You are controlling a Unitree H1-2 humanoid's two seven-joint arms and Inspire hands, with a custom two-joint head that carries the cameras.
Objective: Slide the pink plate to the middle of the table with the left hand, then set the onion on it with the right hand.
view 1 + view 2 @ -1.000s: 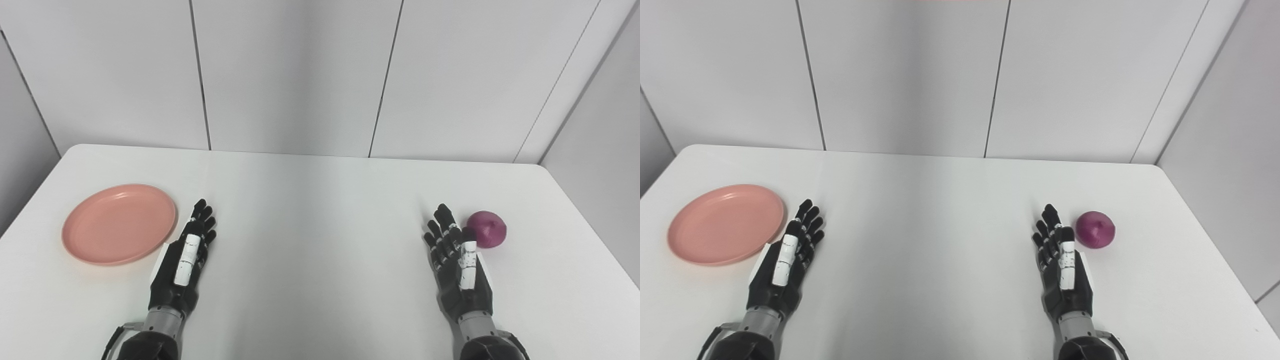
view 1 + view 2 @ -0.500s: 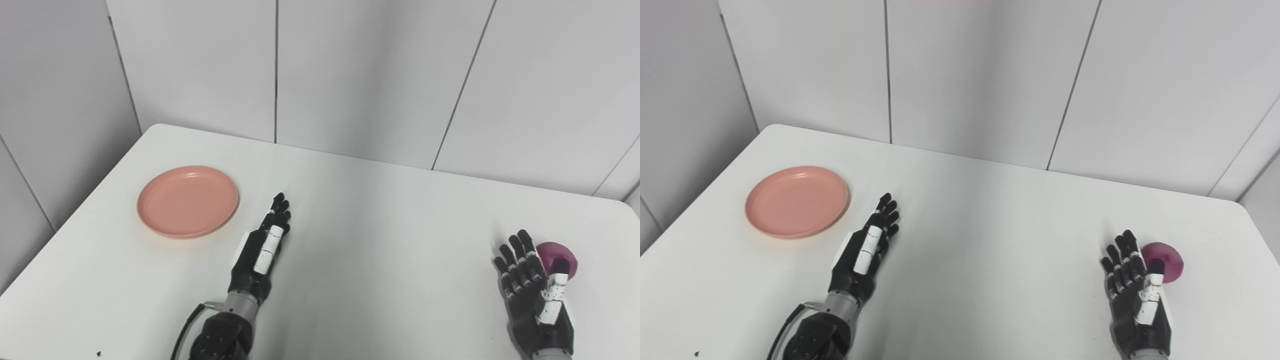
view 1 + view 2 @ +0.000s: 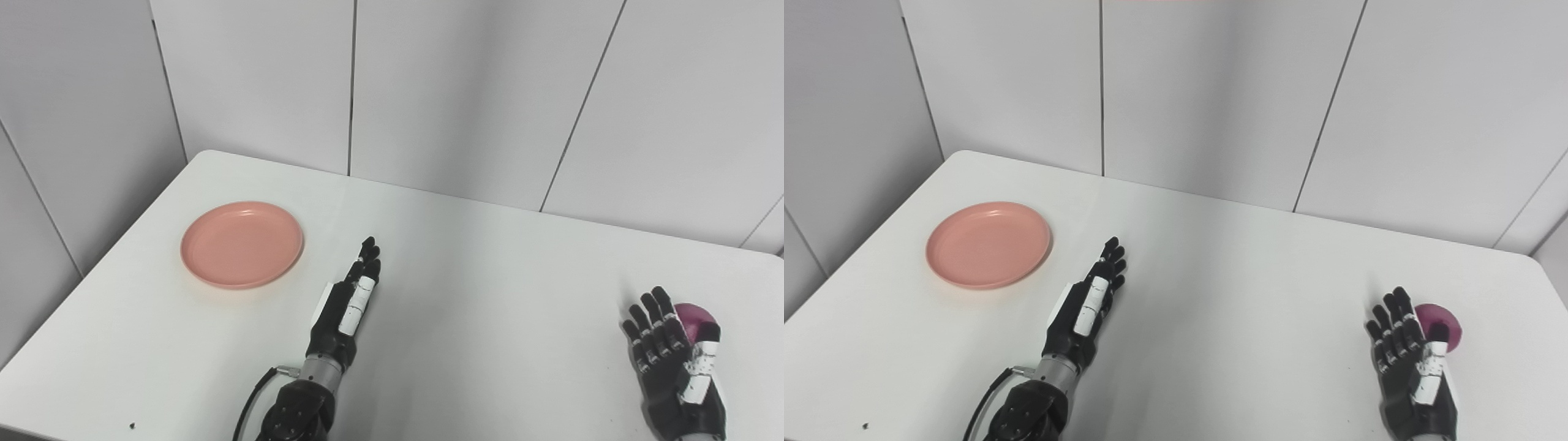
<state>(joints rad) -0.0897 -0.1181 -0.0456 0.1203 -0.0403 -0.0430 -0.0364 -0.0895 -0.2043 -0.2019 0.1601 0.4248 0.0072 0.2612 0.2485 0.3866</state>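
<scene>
Two hands hover low over the white table (image 3: 465, 257), both holding nothing. The pink plate (image 3: 242, 244) lies ahead of the left hand (image 3: 346, 306) and off to its left, near but apart from the fingertips. That hand is stretched flat and edge-on, fingers straight, close together and pointing away from the robot, its forearm coming up from the bottom edge with a black cable (image 3: 248, 409) looping beside the wrist. The purple onion (image 3: 1442, 323) sits just beyond the right hand (image 3: 1415, 370), close behind its thumb and partly hidden by it. That hand is upright with fingers spread. The right eye view shows more of the onion; the left eye view still shows a good part.
</scene>
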